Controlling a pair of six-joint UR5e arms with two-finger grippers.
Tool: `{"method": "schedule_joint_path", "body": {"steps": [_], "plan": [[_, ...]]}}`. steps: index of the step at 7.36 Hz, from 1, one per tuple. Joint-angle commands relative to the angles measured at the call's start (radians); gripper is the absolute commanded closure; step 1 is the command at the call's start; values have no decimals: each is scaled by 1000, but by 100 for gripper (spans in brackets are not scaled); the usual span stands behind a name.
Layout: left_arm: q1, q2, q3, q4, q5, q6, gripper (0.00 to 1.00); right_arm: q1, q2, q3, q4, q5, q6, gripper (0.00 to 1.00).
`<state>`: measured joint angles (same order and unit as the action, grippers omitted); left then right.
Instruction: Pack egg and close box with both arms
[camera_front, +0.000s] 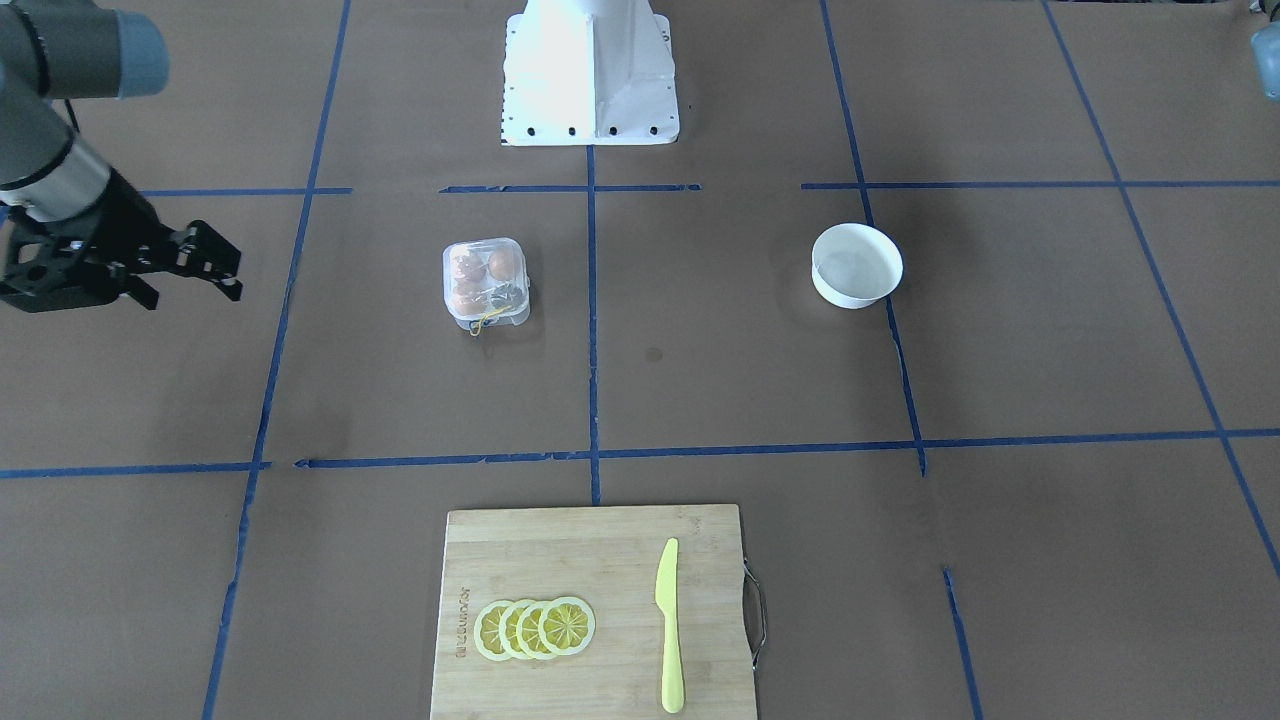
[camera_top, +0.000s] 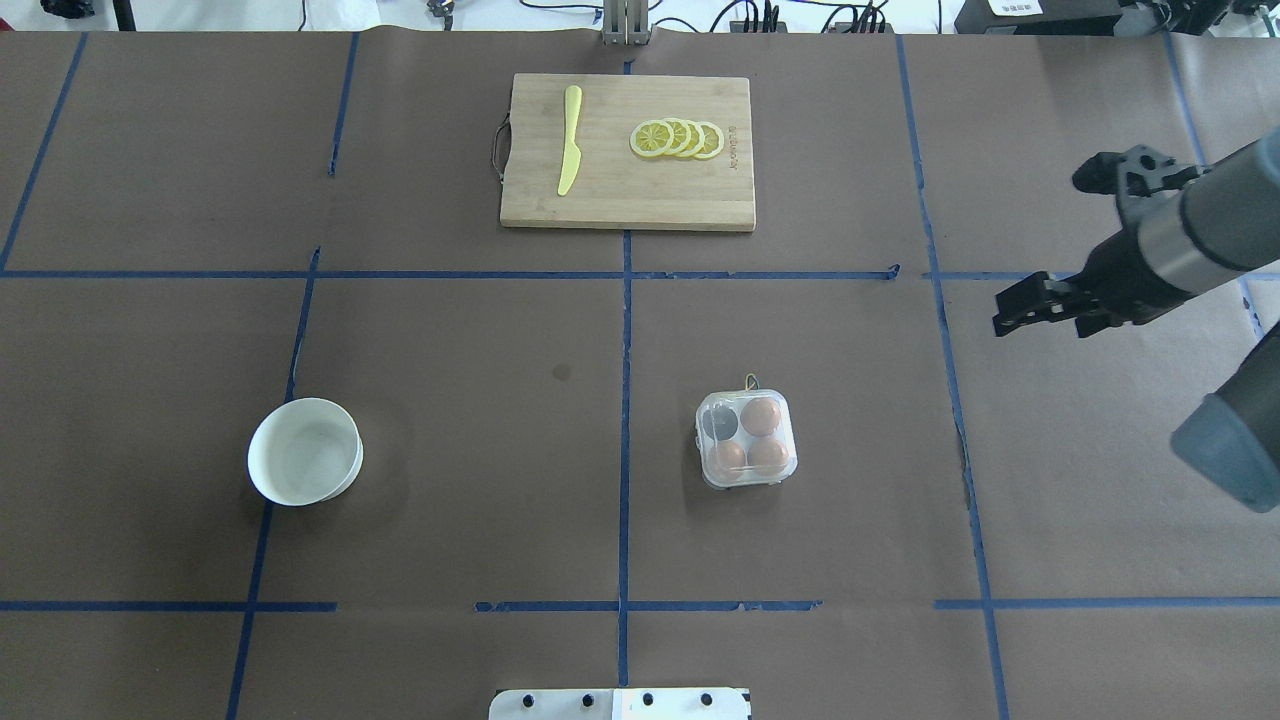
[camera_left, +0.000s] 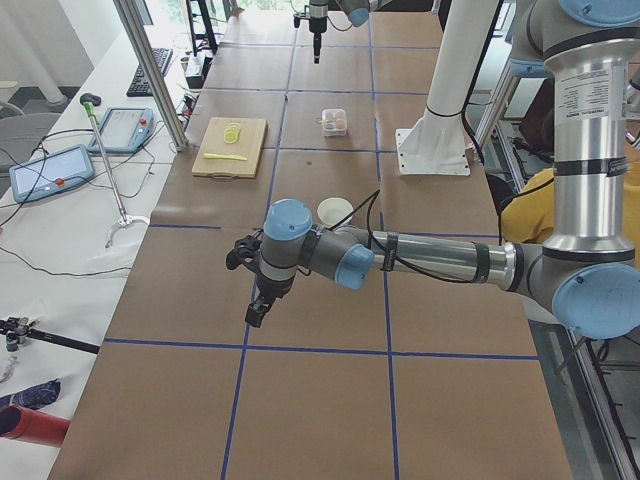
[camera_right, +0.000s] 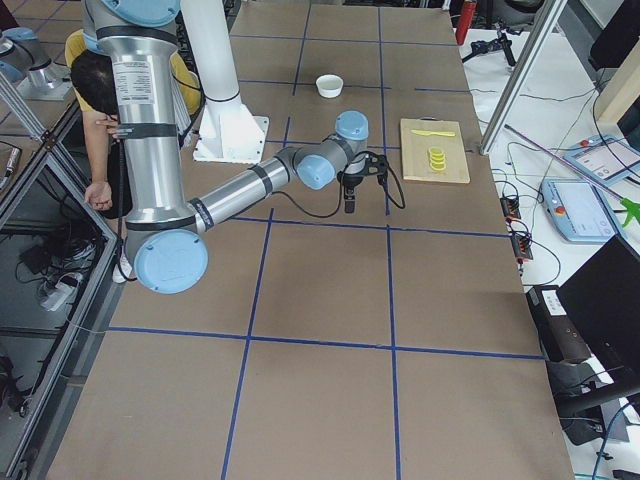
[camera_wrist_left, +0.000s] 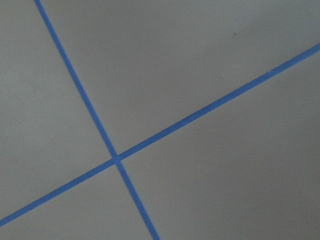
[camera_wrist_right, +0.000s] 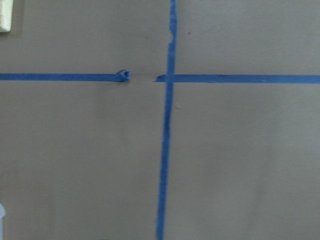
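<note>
The clear box (camera_front: 486, 283) stands right of the table's middle in the overhead view (camera_top: 747, 440), its lid down. Three tan eggs (camera_top: 761, 416) lie inside it, and the fourth cell looks dark. A bit of yellow string (camera_front: 487, 322) sticks out at its far side. My right gripper (camera_front: 195, 290) hangs far to the box's right (camera_top: 1038, 322), apart from it, open and empty. My left gripper (camera_left: 257, 312) shows only in the exterior left view, over bare table beyond the bowl; I cannot tell whether it is open or shut. The left wrist view shows only brown table and blue tape.
An empty white bowl (camera_front: 850, 292) sits on the left half (camera_top: 348, 470). A wooden cutting board (camera_top: 620, 190) at the far edge holds a yellow knife (camera_top: 568, 140) and lemon slices (camera_top: 678, 139). The white base pedestal (camera_front: 590, 70) stands at the near edge.
</note>
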<state>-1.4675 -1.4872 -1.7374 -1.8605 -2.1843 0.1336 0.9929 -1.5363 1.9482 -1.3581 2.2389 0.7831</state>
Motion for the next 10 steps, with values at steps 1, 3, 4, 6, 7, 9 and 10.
{"method": "schedule_joint_path", "body": {"steps": [1,3,4,6,7,9,10], "plan": [[-42,-51,16,140,-26,24,1,224,-147,-11,-12,85,-288,0],[-77,-67,62,156,-139,90,1,360,-183,-101,-10,145,-468,0],[-79,-65,59,162,-140,77,0,362,-189,-117,-12,148,-496,0],[-79,-44,77,166,-144,46,0,381,-180,-172,-10,142,-498,0],[-77,-42,70,159,-164,-33,0,383,-170,-195,-10,145,-499,0],[-80,-41,39,155,-157,-26,0,386,-154,-181,-12,146,-502,0],[-80,-28,7,158,-158,-25,0,420,-137,-189,-66,148,-507,0]]}}
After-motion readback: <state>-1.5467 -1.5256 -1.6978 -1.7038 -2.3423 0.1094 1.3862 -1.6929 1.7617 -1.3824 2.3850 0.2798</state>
